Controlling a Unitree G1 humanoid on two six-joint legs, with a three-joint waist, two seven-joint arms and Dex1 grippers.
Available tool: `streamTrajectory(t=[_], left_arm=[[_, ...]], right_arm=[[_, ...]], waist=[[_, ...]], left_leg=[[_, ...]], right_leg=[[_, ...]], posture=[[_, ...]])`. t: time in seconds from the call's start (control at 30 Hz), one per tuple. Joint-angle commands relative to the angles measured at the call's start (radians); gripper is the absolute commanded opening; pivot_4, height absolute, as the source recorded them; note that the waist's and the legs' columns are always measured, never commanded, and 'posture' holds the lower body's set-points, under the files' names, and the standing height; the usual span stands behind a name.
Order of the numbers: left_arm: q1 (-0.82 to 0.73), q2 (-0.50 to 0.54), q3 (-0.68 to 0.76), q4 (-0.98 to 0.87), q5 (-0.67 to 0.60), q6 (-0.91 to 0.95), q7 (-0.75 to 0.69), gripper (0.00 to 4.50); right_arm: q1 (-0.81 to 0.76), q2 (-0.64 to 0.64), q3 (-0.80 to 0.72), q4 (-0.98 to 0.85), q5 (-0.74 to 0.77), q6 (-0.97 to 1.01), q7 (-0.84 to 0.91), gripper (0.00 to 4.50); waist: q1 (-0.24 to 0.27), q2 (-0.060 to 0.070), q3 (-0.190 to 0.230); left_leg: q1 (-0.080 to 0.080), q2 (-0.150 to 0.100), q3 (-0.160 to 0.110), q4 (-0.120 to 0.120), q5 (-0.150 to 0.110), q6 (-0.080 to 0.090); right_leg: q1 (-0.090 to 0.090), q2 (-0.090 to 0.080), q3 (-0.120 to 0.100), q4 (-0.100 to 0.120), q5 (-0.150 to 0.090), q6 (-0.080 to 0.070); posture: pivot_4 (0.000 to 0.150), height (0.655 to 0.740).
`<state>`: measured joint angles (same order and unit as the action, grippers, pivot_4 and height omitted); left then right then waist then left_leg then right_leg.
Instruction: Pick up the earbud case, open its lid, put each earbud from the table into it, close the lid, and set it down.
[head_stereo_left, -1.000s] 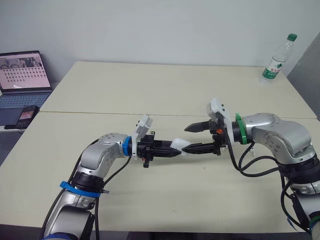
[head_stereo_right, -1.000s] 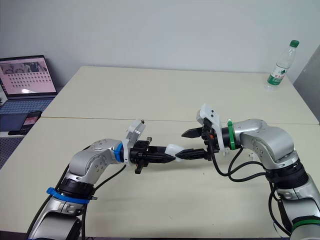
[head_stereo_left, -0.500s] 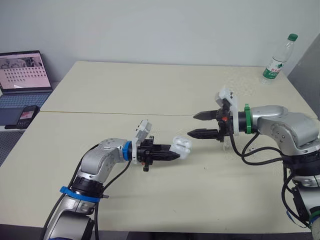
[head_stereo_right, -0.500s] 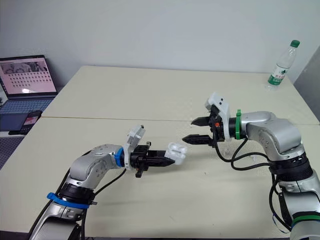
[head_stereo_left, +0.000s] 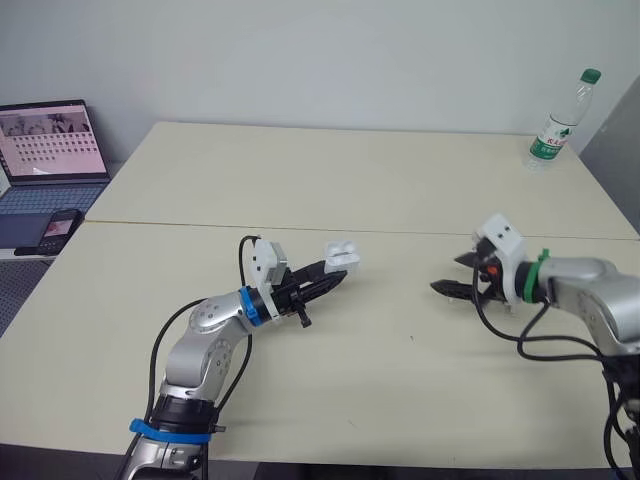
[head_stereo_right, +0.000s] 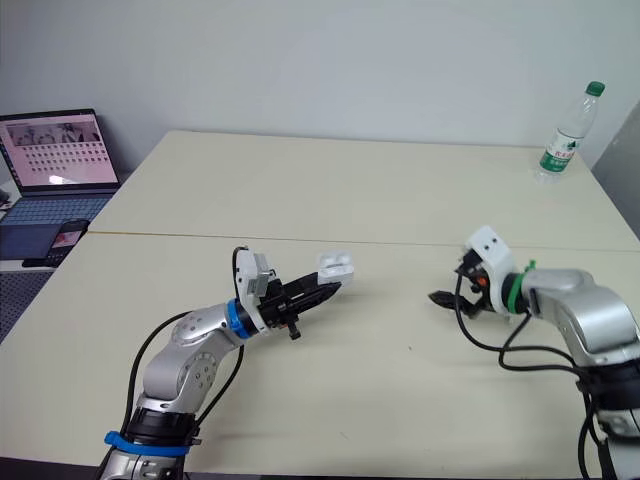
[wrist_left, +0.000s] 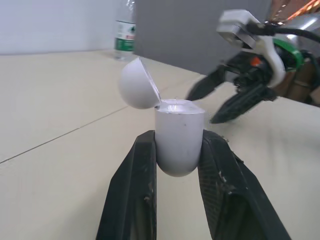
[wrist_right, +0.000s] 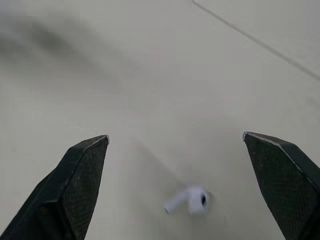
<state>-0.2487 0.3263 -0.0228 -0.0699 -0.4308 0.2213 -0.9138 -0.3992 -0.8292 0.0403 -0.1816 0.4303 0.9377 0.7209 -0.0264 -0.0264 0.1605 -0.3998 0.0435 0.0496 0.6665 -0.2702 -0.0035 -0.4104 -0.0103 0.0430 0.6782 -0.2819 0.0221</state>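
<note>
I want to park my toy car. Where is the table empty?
The far half of the table, from the seam to the bottle, is bare; so is the front middle. It is crowded around the left claw gripping the case and the right claw above the earbud.

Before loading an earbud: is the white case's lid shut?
No, the left gripper holds the white plastic earbud case with its domed lid swung open.

White earbud case (wrist_left: 178, 137) and earbud (wrist_right: 192, 200); pale cream desk (head_stereo_left: 330, 170); black left pincer (head_stereo_left: 338, 274) and right pincer (head_stereo_left: 447, 276); clear bottle (head_stereo_left: 557, 128) with green cap and label.
</note>
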Motion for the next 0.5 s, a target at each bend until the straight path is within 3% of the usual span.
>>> streamTrajectory(t=[0.03, 0.23, 0.5], left_arm=[[0.023, -0.003, 0.024, -0.035, 0.022, -0.08, 0.035, 0.77], [0.095, 0.02, 0.031, -0.027, 0.003, -0.134, -0.003, 0.77], [0.12, 0.049, 0.064, -0.035, -0.033, -0.135, -0.022, 0.77]], right_arm=[[0.048, 0.039, -0.091, -0.082, -0.015, 0.05, -0.114, 4.5], [0.143, 0.185, -0.149, -0.161, -0.049, 0.116, -0.306, 4.5], [0.142, 0.437, -0.217, -0.203, -0.052, 0.187, -0.501, 4.5]], waist=[[-0.003, 0.0, 0.0], [-0.005, 0.0, 0.0], [-0.005, 0.0, 0.0]], left_leg=[[0.0, 0.001, 0.0, 0.0, 0.0, 0.0], [0.002, 0.003, 0.0, 0.0, 0.0, 0.0], [0.002, 0.002, 0.001, 0.0, 0.0, 0.0]], right_leg=[[0.0, 0.0, 0.0, 0.0, 0.0, 0.0], [0.001, 0.006, 0.0, 0.002, 0.0, 0.0], [0.001, 0.007, 0.001, 0.001, 0.0, 0.0]], posture=[[0.15, 0.7362], [0.15, 0.7362], [0.15, 0.7362]])
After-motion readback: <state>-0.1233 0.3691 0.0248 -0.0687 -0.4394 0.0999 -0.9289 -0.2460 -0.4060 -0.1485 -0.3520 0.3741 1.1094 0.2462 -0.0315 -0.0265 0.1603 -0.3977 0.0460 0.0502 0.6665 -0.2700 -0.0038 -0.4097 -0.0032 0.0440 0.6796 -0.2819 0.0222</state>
